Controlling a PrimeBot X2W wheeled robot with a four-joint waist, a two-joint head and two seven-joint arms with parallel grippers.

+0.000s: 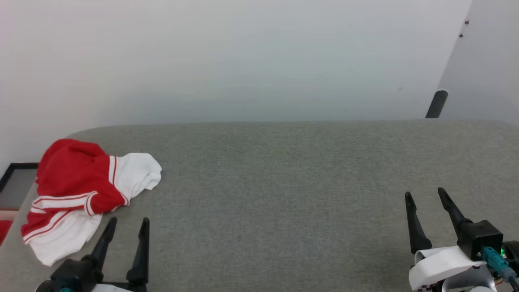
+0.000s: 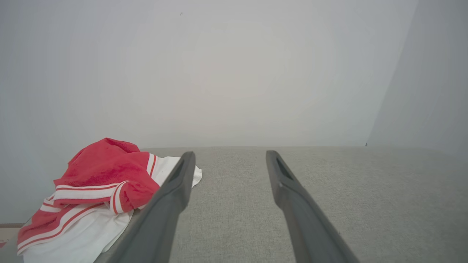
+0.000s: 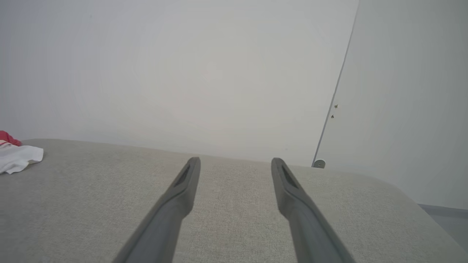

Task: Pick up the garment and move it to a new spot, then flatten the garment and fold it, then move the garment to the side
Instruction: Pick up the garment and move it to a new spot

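Garment (image 1: 77, 182), red with white sleeves and red-and-white striped bands, lies crumpled in a heap on the grey cloth-covered desk (image 1: 275, 182). It sits just beyond and to the left of the left gripper (image 1: 128, 222); its near white edge lies close beside the left-hand finger, contact not clear. One white sleeve spreads out past the fingertips.

Dark-edged frame (image 1: 12, 172) left of the heap, off the desk edge. Cannot tell what it is or whether anything lies in it.

Left gripper: fingers (image 1: 106, 239) spread wide apart, nothing between them. Left wrist view: garment (image 2: 106, 175) left of the gripper (image 2: 230, 155), partly behind the left-hand finger.

Right gripper (image 1: 424, 193): fingers apart, nothing held, bare desk ahead, well apart from the garment. Right wrist view: gripper (image 3: 236, 160) spread; a bit of garment (image 3: 18, 157) far to its left.

Dark post (image 1: 436, 104) beyond the right gripper, against the pale wall (image 1: 243, 61).
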